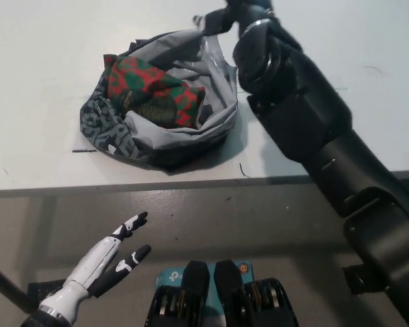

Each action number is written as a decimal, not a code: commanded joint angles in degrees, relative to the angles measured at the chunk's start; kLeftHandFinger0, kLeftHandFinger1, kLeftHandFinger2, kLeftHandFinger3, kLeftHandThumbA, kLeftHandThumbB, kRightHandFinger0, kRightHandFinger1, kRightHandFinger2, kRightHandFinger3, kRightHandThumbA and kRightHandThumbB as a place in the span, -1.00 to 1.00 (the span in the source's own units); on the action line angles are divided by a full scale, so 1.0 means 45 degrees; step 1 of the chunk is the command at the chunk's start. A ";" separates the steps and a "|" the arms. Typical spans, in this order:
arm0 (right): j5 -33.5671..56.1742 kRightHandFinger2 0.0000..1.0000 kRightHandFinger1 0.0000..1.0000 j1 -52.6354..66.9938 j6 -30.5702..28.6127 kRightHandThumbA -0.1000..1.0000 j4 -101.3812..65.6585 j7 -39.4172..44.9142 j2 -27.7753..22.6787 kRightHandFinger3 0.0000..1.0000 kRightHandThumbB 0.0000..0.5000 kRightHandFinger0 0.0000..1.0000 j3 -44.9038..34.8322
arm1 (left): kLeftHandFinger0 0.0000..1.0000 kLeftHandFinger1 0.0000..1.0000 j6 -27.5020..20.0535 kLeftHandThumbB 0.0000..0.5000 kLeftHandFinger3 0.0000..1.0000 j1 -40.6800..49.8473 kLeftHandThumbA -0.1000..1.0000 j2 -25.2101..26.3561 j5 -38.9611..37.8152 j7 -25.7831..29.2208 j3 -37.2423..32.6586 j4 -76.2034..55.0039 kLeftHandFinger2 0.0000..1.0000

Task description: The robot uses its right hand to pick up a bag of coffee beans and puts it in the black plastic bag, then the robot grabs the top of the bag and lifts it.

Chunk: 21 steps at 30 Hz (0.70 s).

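One bag of coffee beans (153,92), red and green, sits inside the black plastic bag (167,139) near the tabletop's (41,102) front edge. The black right hand (235,17) is closed on the bag's top rim at the far side. The white left hand (112,262) rests open below the tabletop's front edge.

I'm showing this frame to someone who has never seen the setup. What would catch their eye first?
Probably the red and green coffee bean bag, lying inside the open black plastic bag on the white table. Next, the bulky black right hand at the top edge, at the bag's far rim, its grip hard to make out. The white left hand rests open at the lower left, below the table edge.
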 commanded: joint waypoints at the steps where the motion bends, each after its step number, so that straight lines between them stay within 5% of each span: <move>1: -0.0800 1.00 1.00 -0.0731 -0.0415 0.64 0.0387 -0.0981 -0.0218 1.00 0.40 1.00 0.0059 | 1.00 1.00 0.0136 -0.25 1.00 -0.0093 1.00 0.0339 0.0271 -0.0140 -0.0044 -0.0518 1.00; 6: -0.0712 1.00 1.00 -0.0502 -0.0450 0.68 0.1249 -0.0778 -0.0005 1.00 0.63 1.00 0.0156 | 1.00 1.00 0.0120 -0.25 1.00 -0.0156 1.00 0.0334 0.0585 -0.0036 -0.0105 -0.0568 1.00; 21: -0.0029 1.00 1.00 0.0021 -0.0479 1.00 0.1569 -0.0265 0.0581 1.00 0.85 1.00 -0.0269 | 1.00 1.00 -0.0276 -0.34 1.00 -0.0257 0.98 0.0310 0.0656 0.0065 -0.0087 -0.0300 1.00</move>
